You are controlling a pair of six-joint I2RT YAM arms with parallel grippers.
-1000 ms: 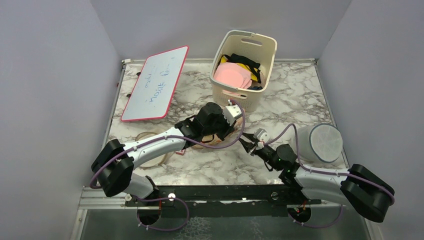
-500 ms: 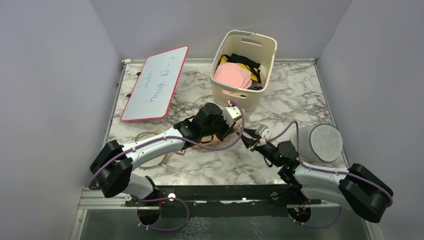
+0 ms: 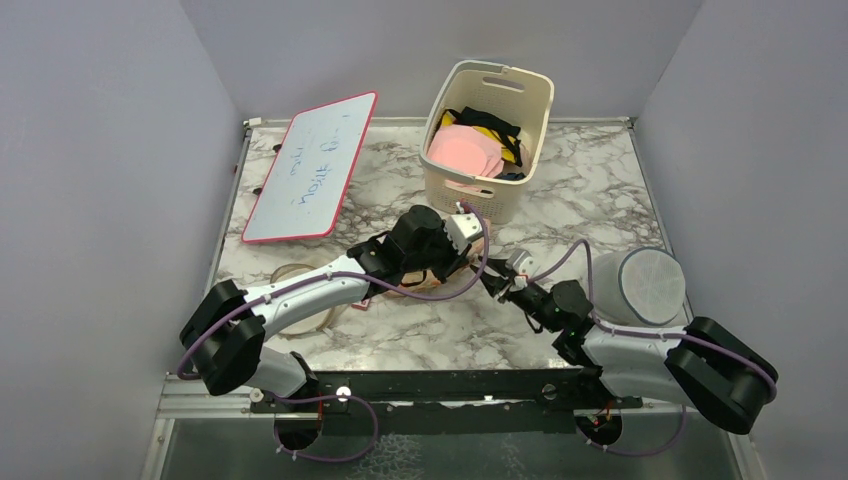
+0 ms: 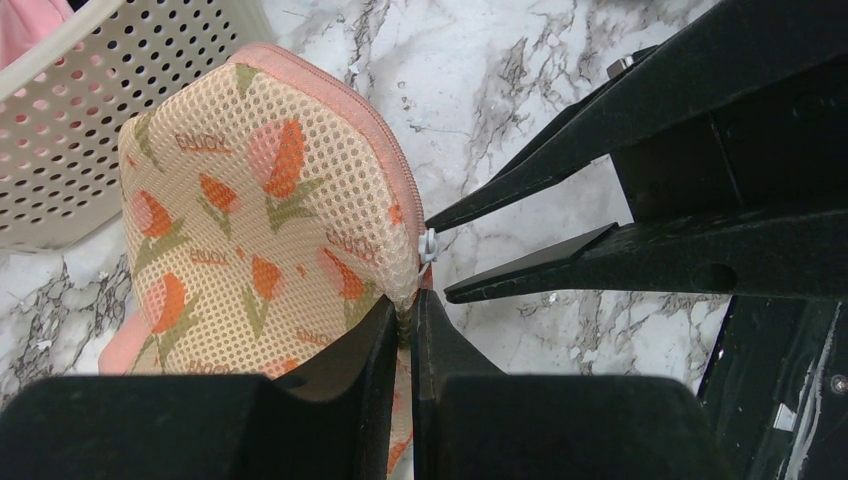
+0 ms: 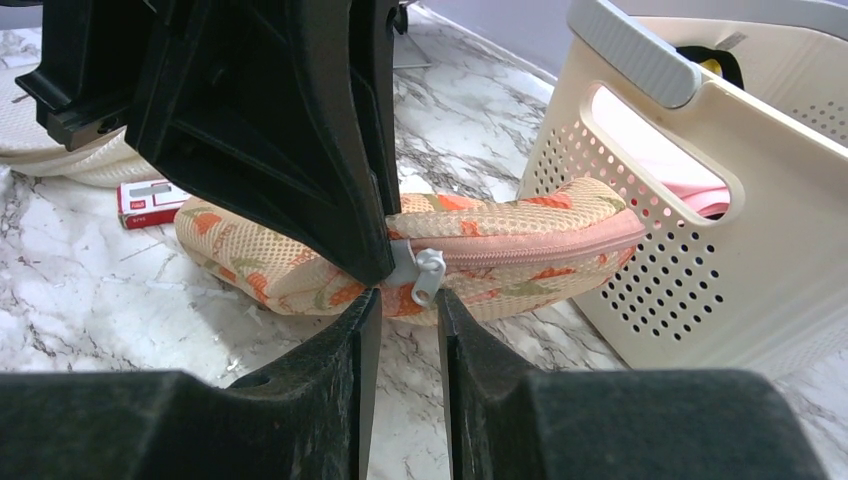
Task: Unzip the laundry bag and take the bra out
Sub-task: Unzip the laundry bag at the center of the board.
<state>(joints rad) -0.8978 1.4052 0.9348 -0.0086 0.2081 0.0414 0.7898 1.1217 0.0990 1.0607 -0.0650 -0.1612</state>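
Observation:
The laundry bag (image 4: 250, 200) is a beige mesh pouch with orange tulip prints and pink zip edging, lying against the basket; it also shows in the right wrist view (image 5: 500, 235). Its zip is closed, with the white zip pull (image 5: 428, 272) hanging at the near edge. My left gripper (image 4: 405, 310) is shut on the bag's edge just beside the pull and covers most of the bag from above (image 3: 465, 262). My right gripper (image 5: 400, 300) is open, its tips either side of the pull and just below it, not touching (image 3: 490, 283). The bra is hidden.
The cream slotted basket (image 3: 440, 190) stands right behind the bag, holding pink, black and yellow garments. A white mesh cylinder (image 3: 650, 285) stands at the right. A red-framed whiteboard (image 3: 310, 165) lies at the back left. A small red box (image 5: 150, 200) lies near the bag.
My right gripper has shifted only slightly at the bag's zip pull. The left gripper has stayed shut on the bag's edge.

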